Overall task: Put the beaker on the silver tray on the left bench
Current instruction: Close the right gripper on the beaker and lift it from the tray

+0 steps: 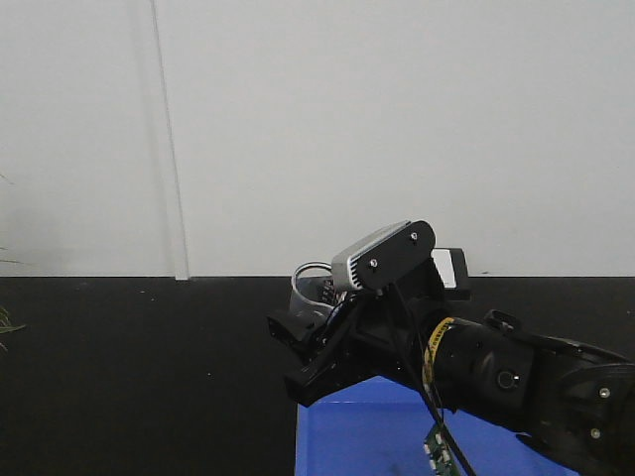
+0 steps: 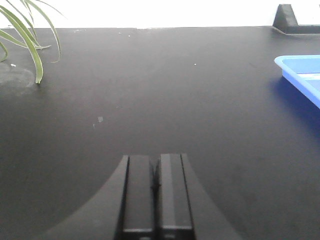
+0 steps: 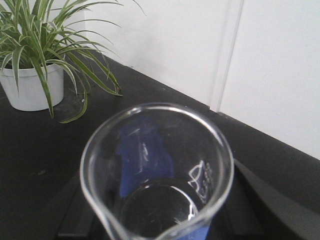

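Observation:
My right gripper [image 1: 306, 332] is shut on the beaker [image 1: 310, 290], a small clear glass beaker held upright above the black countertop [image 1: 139, 377]. In the right wrist view the beaker [image 3: 157, 170] fills the lower middle, its pouring lip towards the camera. A dark finger of the right gripper [image 3: 161, 210] stands on each side of it. My left gripper [image 2: 156, 167] is shut and empty, low over the bare black countertop [image 2: 150, 90]. The silver tray is out of view.
A deep blue plastic tray [image 1: 397, 436] lies just under my right arm and shows at the right edge of the left wrist view [image 2: 300, 75]. A potted spider plant [image 3: 35, 75] stands at the left by the white wall [image 1: 397, 119]. A black stand foot [image 2: 290, 20] sits far right.

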### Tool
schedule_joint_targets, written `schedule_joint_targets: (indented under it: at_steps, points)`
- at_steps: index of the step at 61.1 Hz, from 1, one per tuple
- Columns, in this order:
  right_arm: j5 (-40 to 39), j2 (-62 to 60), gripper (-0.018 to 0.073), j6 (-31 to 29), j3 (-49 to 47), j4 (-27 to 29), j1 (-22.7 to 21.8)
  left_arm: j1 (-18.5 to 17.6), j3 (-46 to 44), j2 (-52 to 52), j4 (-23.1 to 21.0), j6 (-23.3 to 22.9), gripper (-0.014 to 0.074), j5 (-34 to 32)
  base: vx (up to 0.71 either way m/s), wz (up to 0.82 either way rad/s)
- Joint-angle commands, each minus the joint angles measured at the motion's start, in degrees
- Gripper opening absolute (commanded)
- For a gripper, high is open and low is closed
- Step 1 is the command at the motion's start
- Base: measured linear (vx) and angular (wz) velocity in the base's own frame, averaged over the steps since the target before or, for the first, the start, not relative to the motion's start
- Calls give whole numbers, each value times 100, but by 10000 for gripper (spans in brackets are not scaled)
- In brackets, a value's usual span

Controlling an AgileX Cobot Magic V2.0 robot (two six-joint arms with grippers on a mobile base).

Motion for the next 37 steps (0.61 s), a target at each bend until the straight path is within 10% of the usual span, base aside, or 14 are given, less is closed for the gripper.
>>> schedule_joint_targets:
  at_steps: [1,37]
  points:
    - [-271,-216,-14,8,-187,94,-6,11,102,-34,-31,2,1,-476,0,0]
    - [-258,-216,-14,8,-187,94,-6,11,102,-34,-31,2,1,-476,-5,3]
